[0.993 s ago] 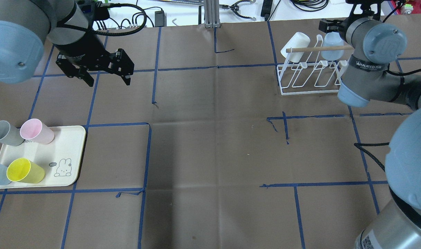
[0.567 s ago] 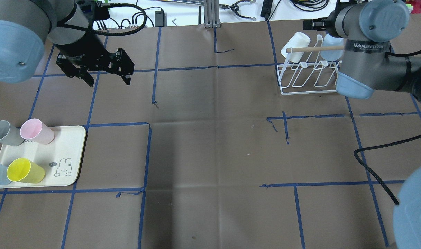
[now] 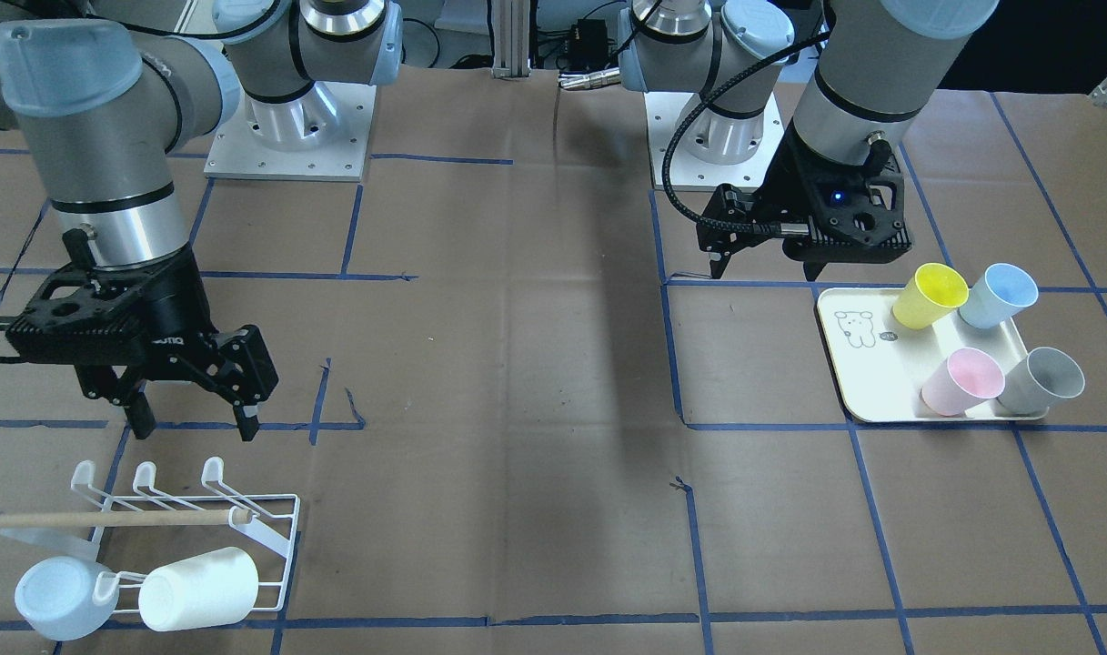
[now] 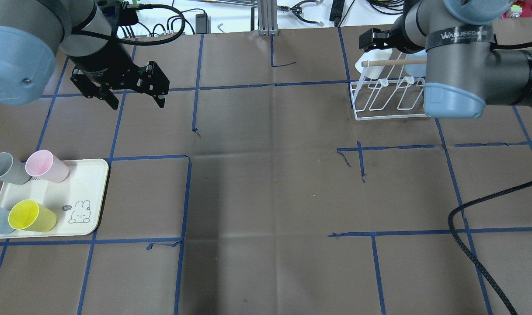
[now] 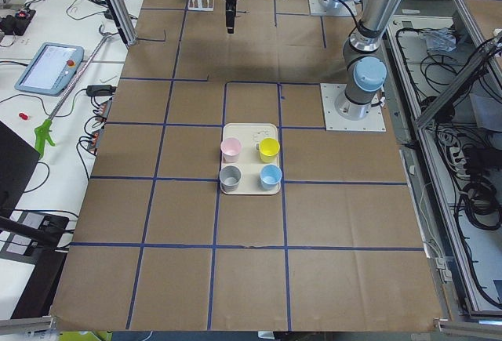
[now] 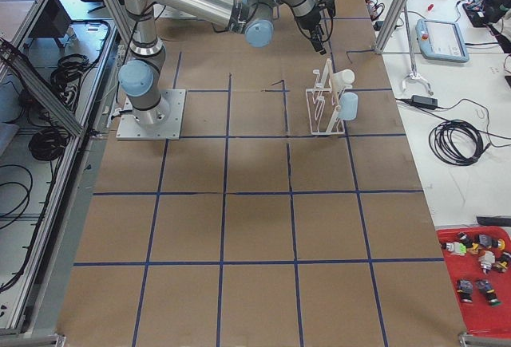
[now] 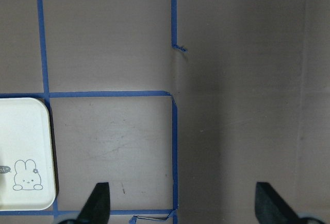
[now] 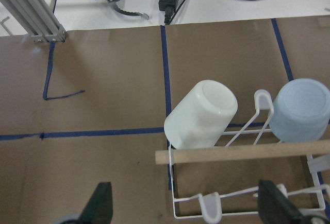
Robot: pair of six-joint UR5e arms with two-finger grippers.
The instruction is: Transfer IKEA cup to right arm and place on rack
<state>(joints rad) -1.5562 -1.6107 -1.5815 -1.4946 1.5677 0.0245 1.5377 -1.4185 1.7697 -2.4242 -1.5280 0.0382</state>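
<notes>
The right tool (image 3: 194, 420) is held open above the brown paper-covered table (image 3: 517, 409), its two black fingers spread wide and nothing gripped between them. Close below it the low white wire rack (image 4: 388, 117) is seen, with a light wooden dowel (image 3: 107, 519) laid across its prongs. Two cups are carried on the row of prongs farther from the tool: a white plastic cup (image 3: 198, 589) and, just beside it, a pale blue plastic cup (image 3: 62, 596). Both are slipped mouth-first over the prongs and tilted, with their bottoms turned outward. Neither is touched by the tool — in the right wrist view the fingertips are shown apart from both cups, on the near side of the dowel.

The left tool (image 4: 138, 103) is likewise held open and empty, well apart from the right one, with its fingertips pointed down at bare table. Below it and off to one side a cream rectangular tray with a small rabbit drawing (image 3: 871, 373) is set — only its corner is caught in the left wrist view. Four cups are stood on the tray, mouths up. A yellow plastic cup (image 3: 930, 294) and a pink plastic cup are placed nearer the tool, a light blue plastic cup and a grey plastic cup (image 3: 1044, 380) beyond them.
</notes>
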